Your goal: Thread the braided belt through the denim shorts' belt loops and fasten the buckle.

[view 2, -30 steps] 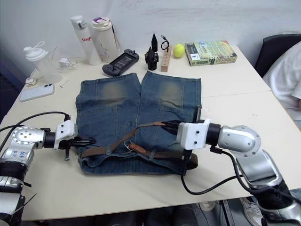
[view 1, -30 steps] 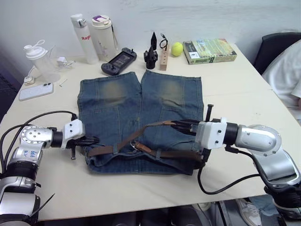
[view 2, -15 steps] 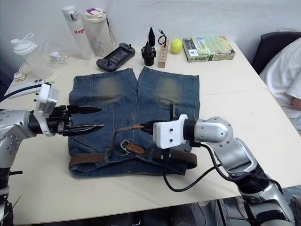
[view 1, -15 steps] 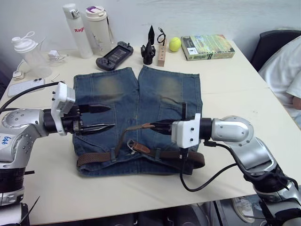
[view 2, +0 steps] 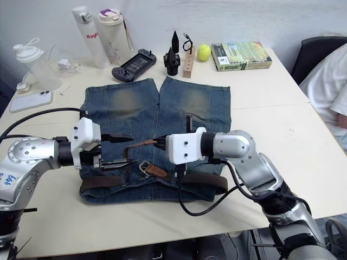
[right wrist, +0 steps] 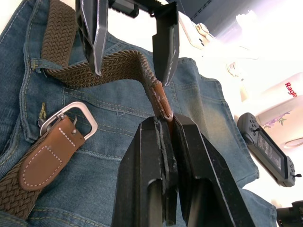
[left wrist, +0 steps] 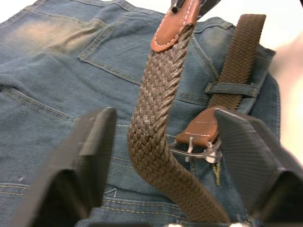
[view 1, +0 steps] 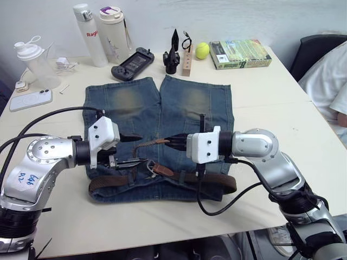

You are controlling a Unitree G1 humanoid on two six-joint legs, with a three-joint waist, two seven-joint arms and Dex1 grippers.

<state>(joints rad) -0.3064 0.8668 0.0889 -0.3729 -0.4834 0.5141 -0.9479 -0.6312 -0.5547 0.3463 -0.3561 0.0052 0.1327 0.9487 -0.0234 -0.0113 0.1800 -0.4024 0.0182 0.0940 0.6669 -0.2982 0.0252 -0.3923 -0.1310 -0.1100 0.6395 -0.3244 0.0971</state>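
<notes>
The denim shorts (view 1: 184,108) lie flat on the table, waistband toward me. The braided belt (view 1: 108,181) runs along the waistband under belt loops (left wrist: 232,88). Its silver buckle (view 1: 153,167) rests near the waistband's middle. The belt's free end rises off the denim in an arc. My right gripper (view 1: 169,142) is shut on the leather tip (right wrist: 162,103) of that end. My left gripper (left wrist: 163,113) is open, with one finger (left wrist: 90,137) on each side of the raised braided stretch, apart from it.
Along the table's far edge stand two bottles (view 1: 103,32), a shaker bottle (view 1: 30,59), a phone (view 1: 30,100), a game controller (view 1: 132,62), a black tool and wooden block (view 1: 179,51), a tennis ball (view 1: 201,50) and a book (view 1: 241,53). A person in white (view 1: 328,86) sits at the right.
My left gripper moved in from the shorts' left side and now straddles the raised belt. My right gripper carried the belt tip further left. The camera also shifted early on.
</notes>
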